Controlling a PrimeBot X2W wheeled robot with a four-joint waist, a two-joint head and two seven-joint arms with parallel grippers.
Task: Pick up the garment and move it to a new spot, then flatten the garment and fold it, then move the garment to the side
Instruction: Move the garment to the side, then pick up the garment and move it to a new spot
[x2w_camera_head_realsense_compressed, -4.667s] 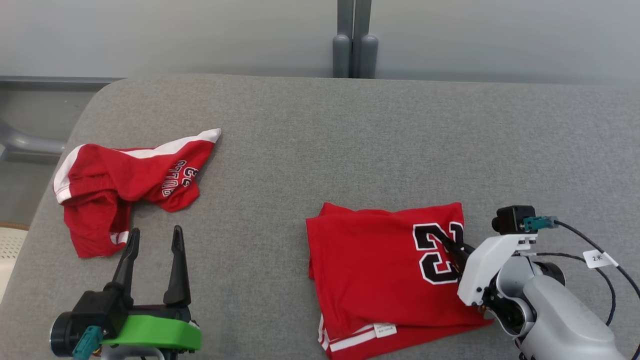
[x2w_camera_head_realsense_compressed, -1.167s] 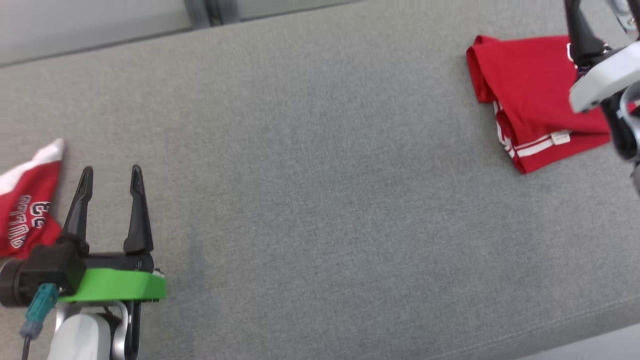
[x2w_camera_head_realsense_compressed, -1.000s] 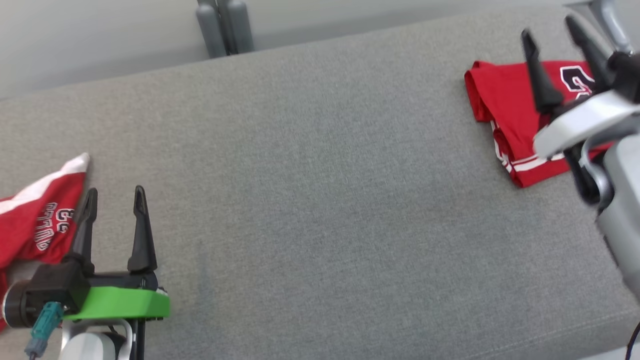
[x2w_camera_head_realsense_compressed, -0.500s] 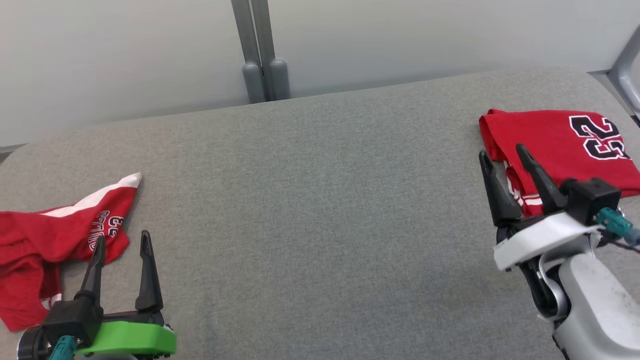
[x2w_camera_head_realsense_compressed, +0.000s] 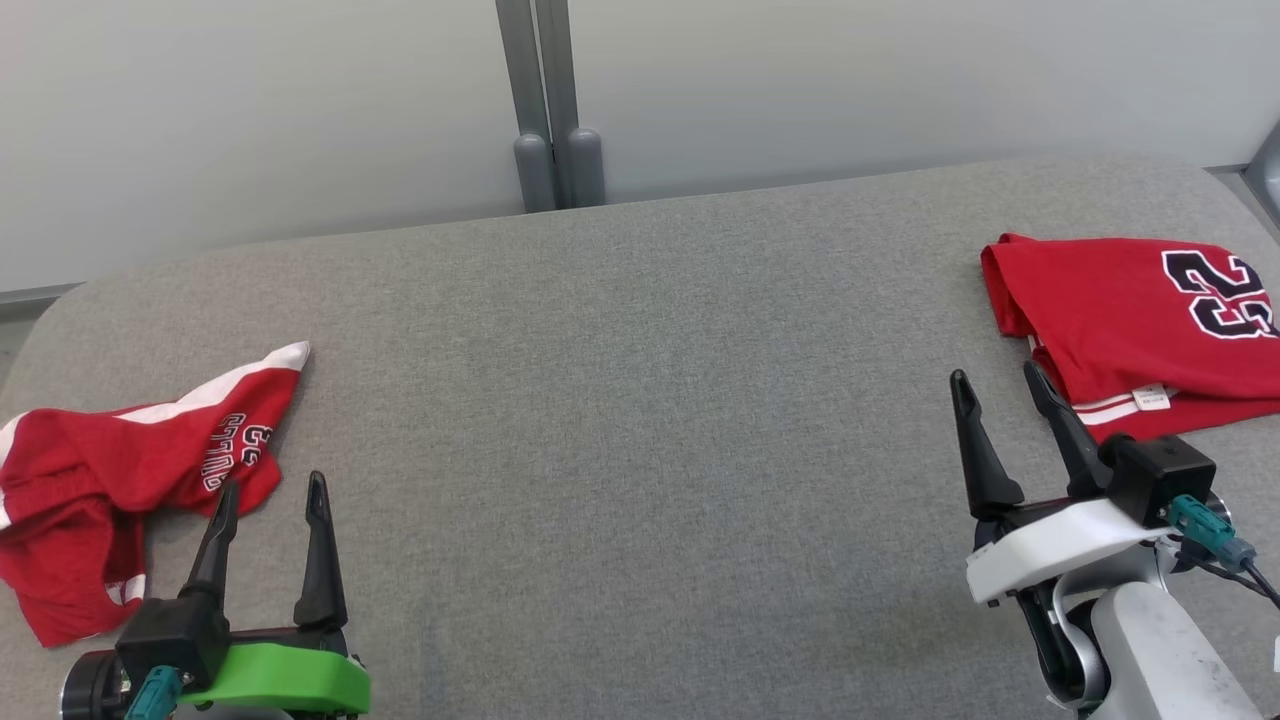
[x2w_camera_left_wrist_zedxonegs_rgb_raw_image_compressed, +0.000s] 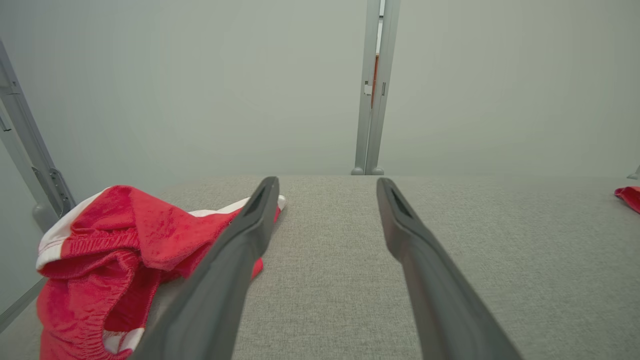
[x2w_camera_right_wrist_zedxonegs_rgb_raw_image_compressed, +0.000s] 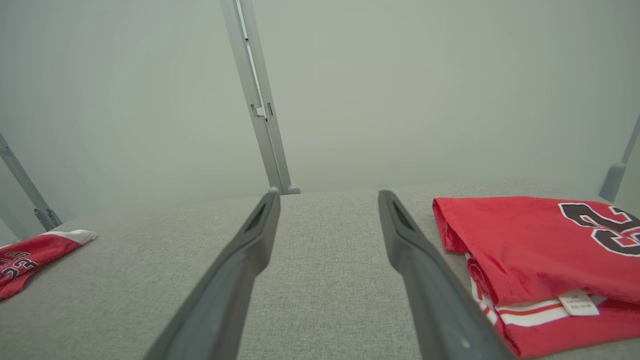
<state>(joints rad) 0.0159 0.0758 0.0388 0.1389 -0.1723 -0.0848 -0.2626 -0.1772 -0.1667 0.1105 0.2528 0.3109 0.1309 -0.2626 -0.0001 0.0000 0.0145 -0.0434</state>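
Withdrawn from the folded garment (x2w_camera_head_realsense_compressed: 1100, 310), the right gripper (x2w_camera_head_realsense_compressed: 995, 400) hangs at its 7 o'clock, jaws apart and empty. Set at the grey surface's (x2w_camera_head_realsense_compressed: 640, 400) 3 o'clock, that garment looks finished. The left gripper (x2w_camera_head_realsense_compressed: 273, 485), jaws apart, sits beside a crumpled garment (x2w_camera_head_realsense_compressed: 120, 470) at 9 o'clock, likely next.

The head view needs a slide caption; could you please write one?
A folded red jersey at right, crumpled red garment at left; left gripper and right gripper empty, jaws open.
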